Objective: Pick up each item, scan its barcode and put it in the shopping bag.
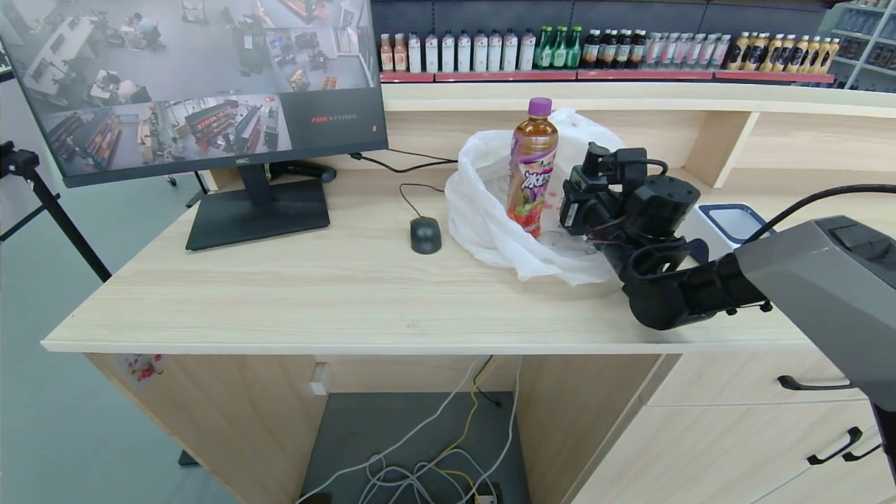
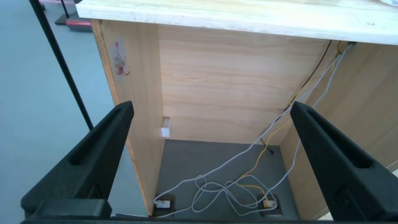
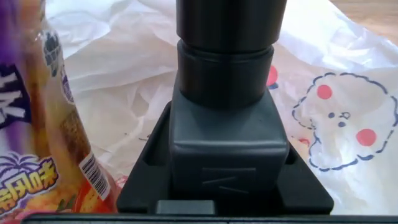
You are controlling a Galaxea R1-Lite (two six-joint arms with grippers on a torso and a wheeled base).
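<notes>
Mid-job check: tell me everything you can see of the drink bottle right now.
The bottle is clear plastic holding amber drink, with a purple cap and a purple, red and orange label. A barcode shows low on the label in the right wrist view. It stands upright inside the open white shopping bag, whose plastic surrounds its lower part, on the wooden counter.

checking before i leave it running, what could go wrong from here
1. The bottle stands tall and upright in the soft shopping bag, so it may tip over if the bag shifts.
2. The right end effector sits close beside the bottle at the bag's edge, so pulling back could snag the thin plastic or knock the bottle.
</notes>
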